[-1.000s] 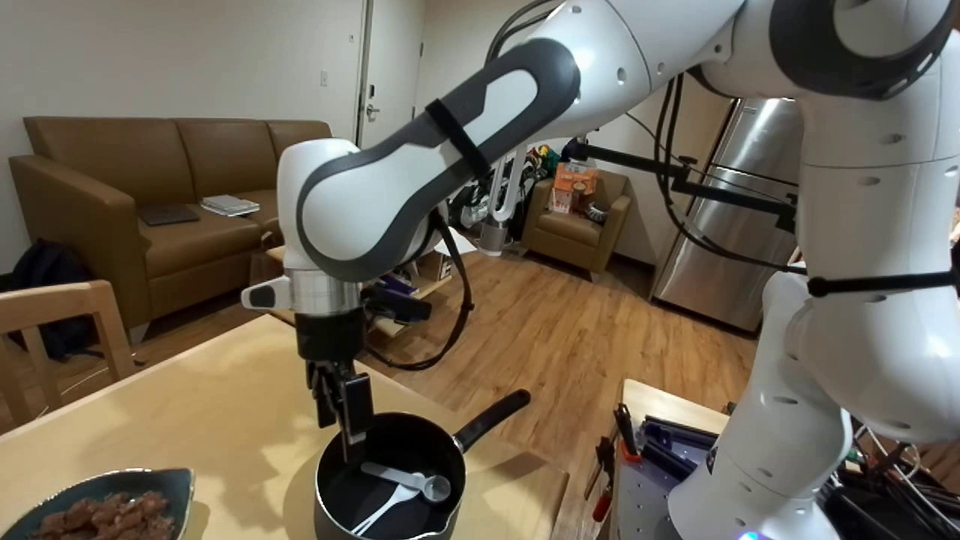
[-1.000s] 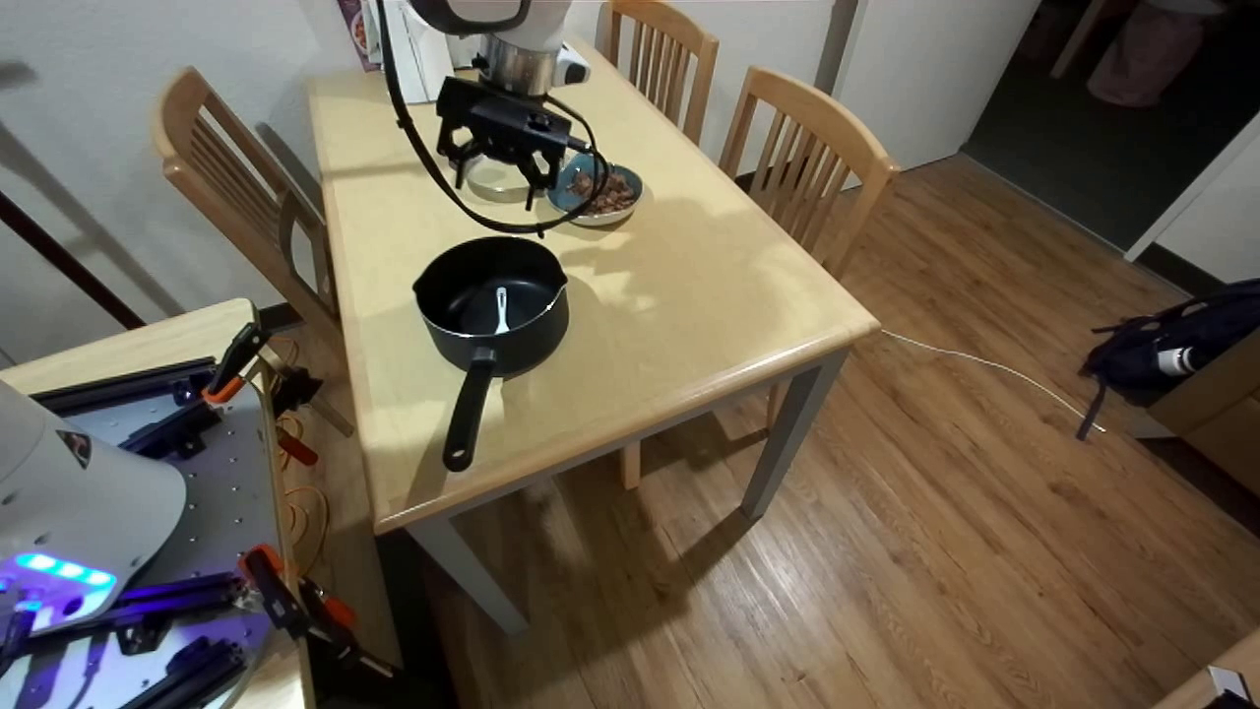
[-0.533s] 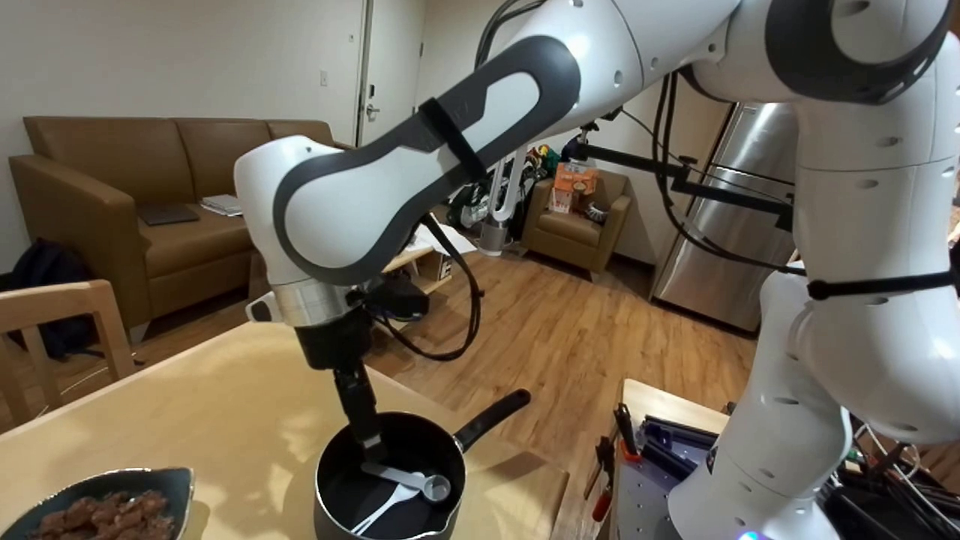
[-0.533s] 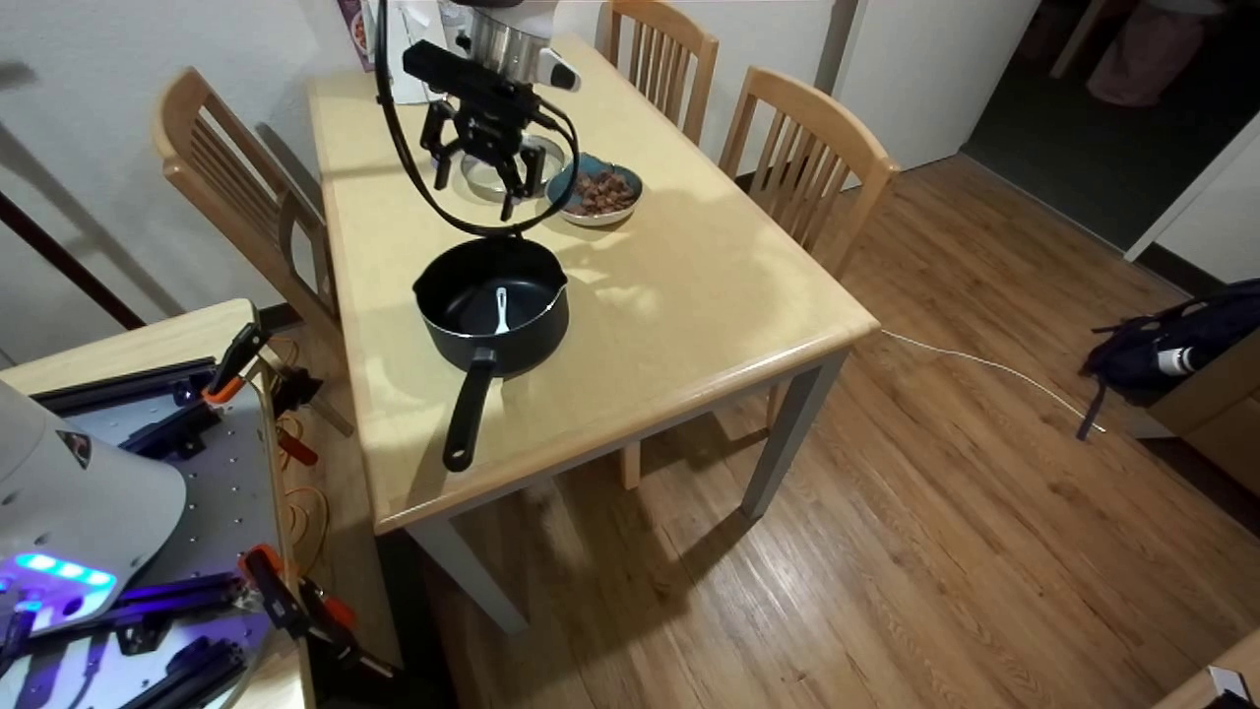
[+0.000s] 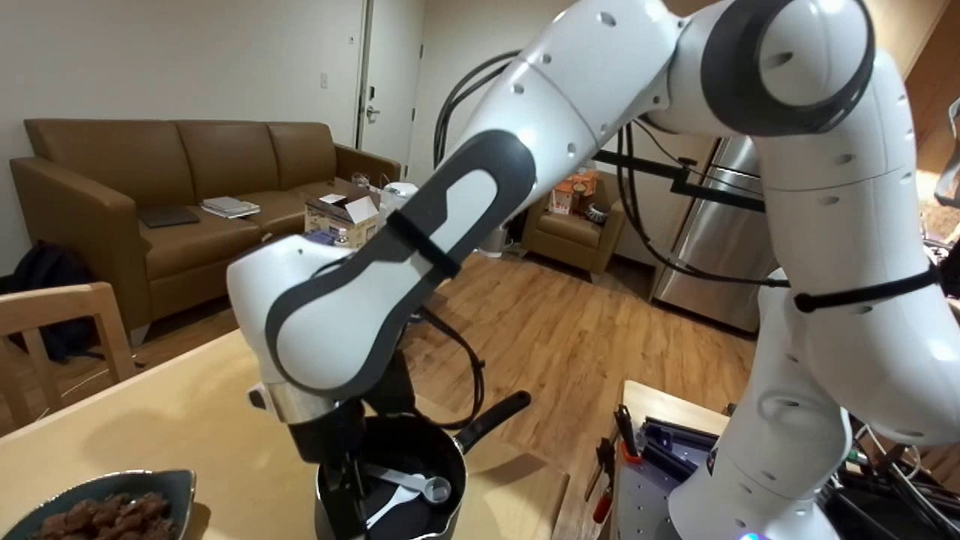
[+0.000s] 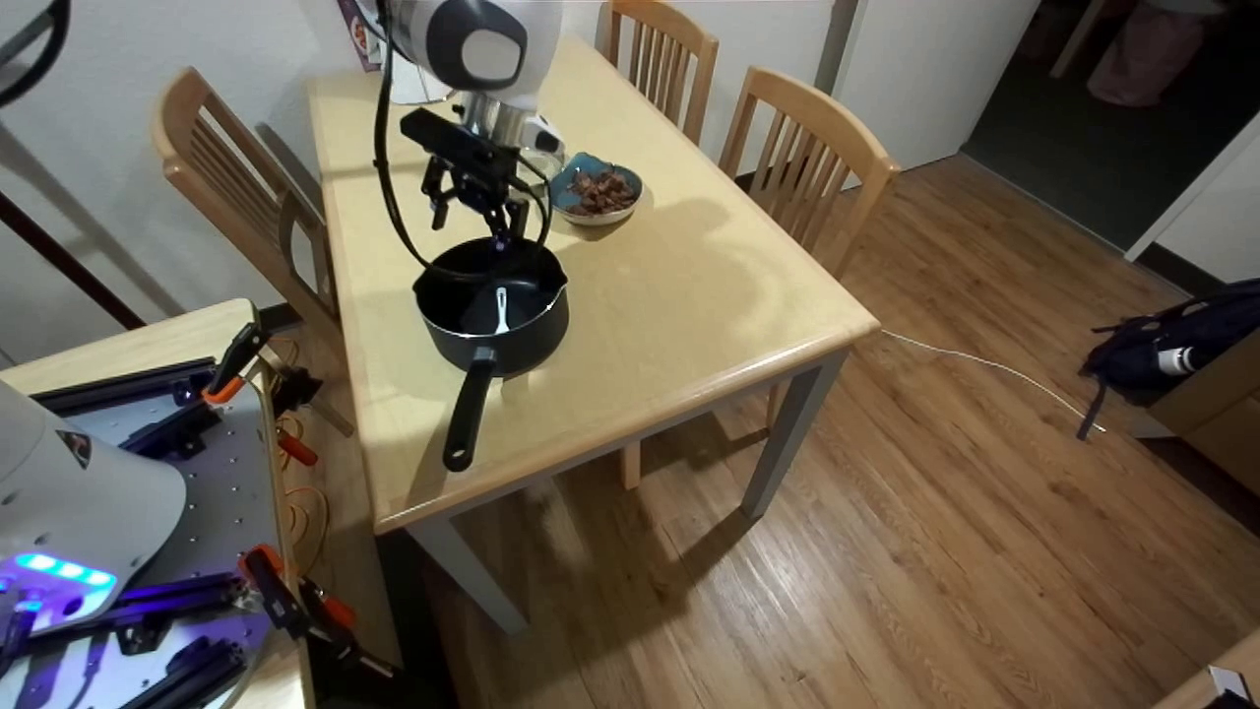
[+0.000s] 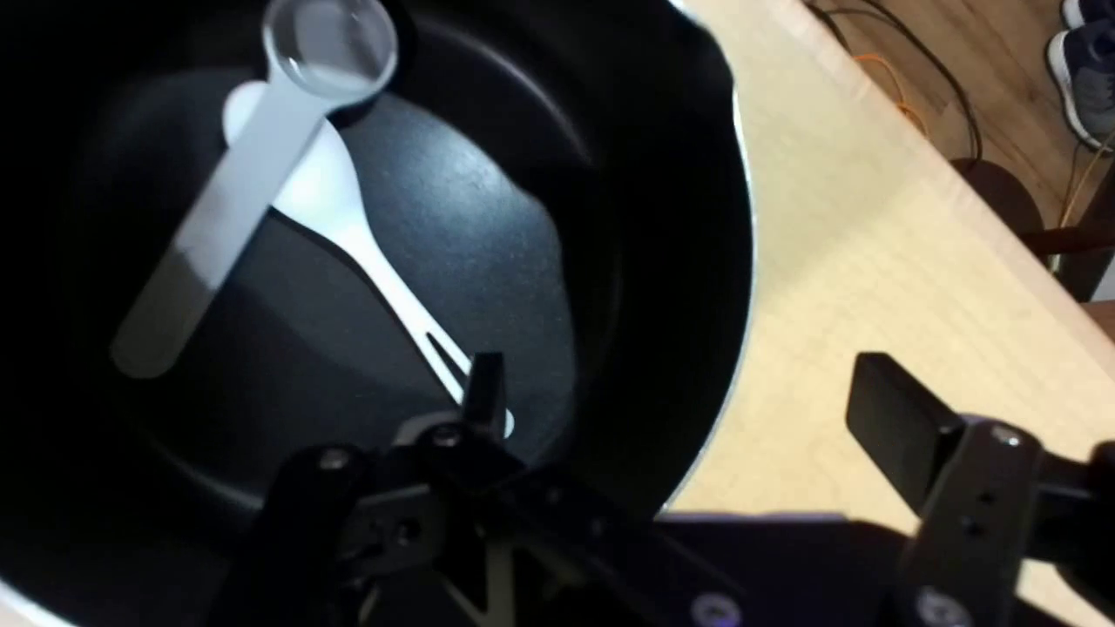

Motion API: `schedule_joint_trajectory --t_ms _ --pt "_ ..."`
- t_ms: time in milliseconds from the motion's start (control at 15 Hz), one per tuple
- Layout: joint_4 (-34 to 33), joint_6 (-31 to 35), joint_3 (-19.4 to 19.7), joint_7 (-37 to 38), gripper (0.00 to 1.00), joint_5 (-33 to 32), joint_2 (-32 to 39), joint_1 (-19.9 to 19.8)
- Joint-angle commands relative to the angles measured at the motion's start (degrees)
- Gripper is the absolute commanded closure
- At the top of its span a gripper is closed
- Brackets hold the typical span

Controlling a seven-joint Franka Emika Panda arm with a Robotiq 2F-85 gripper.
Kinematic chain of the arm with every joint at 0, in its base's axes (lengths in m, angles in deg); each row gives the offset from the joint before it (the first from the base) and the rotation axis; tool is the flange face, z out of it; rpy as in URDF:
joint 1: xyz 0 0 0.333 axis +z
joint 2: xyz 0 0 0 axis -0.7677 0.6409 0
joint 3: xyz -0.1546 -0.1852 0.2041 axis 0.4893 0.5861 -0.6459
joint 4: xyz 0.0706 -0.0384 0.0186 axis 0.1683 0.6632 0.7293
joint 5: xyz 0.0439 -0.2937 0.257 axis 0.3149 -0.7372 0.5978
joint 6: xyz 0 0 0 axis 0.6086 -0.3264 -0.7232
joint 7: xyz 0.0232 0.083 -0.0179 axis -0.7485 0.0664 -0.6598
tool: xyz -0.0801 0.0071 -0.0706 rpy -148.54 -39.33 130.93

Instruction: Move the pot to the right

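Two black fingers (image 7: pixel 906 431) wide apart on the black gripper (image 7: pixel 684 401), clutching nothing, low in the wrist view; between, rim of the round black long-handled saucepan (image 7: pixel 671 261)!

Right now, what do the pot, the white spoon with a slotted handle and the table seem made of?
Pot: probably coated metal, satin black, with a bright silvery rim. White spoon: likely plastic, smooth and opaque white. Table: wood or laminate, satin; faint grain shows.
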Motion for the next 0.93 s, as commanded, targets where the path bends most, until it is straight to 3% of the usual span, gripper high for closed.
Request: schedule_joint_trajectory --t_ms 0,67,133,800,867 --pt "0.1 8.6 -1.5 3.9 0.00 2.3 4.7 0.1" --pt "0.6 11.2 -2.0 4.3 0.00 2.5 5.4 0.0" --pt "-0.2 8.0 -1.8 3.1 0.00 0.4 5.3 -0.1" --pt "-2.1 10.8 -1.4 3.4 0.00 -1.7 6.7 1.0" --pt "-2.6 11.2 -1.4 3.3 0.15 -2.5 6.9 1.3"
